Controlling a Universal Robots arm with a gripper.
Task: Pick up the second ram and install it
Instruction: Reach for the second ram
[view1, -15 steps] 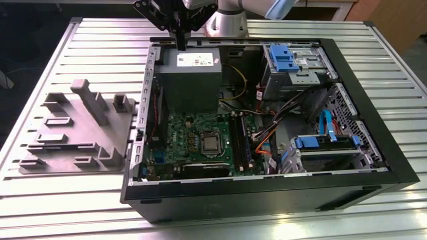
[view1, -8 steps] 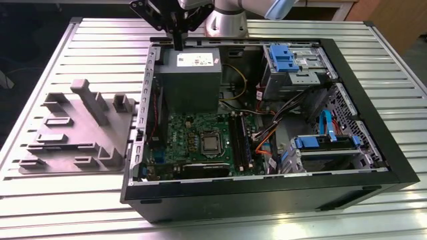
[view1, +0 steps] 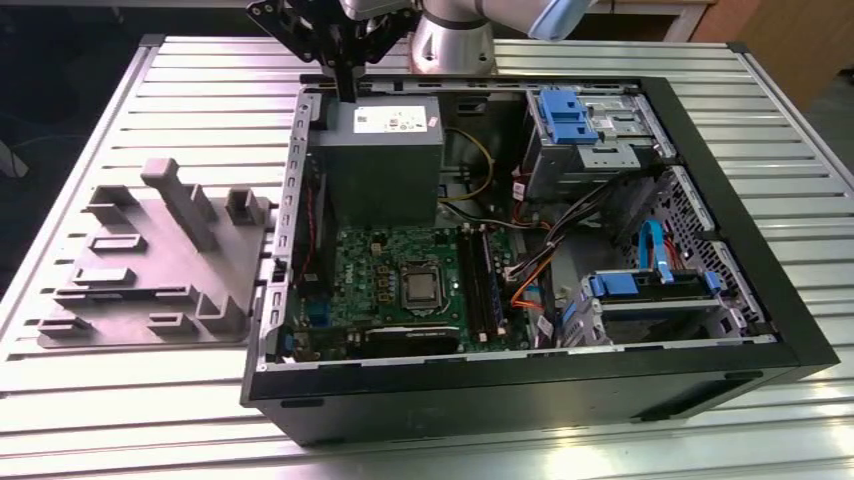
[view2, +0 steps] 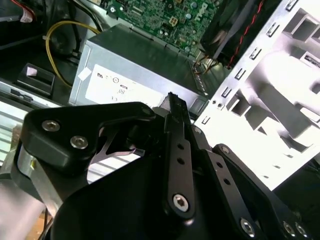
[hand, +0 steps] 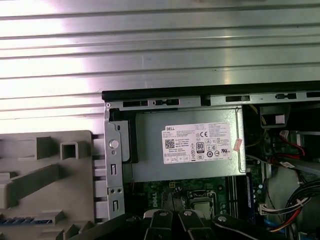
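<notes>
My gripper (view1: 350, 92) hangs over the far edge of the open computer case (view1: 747, 300), just above the grey power supply (view1: 378, 160). Its black fingers (view2: 178, 150) meet at the tip and are shut, with nothing showing between them. The gripper (view2: 172, 100) points down at the power supply's label in the second wrist view. Long dark strips stand in the memory slots (view1: 485, 285) beside the processor socket on the green board (view1: 380, 290). I cannot tell which of them is the second ram. In the first wrist view a thin blue-marked strip (hand: 25, 220) lies in the grey tray.
The grey moulded holder tray (view1: 147, 270) lies on the slatted metal table (view1: 134, 420) at the exterior view's left of the case. Blue drive cages (view1: 574, 115) and loose cables (view1: 534, 270) fill the case's right half. The arm's base (view1: 454, 45) stands behind the case.
</notes>
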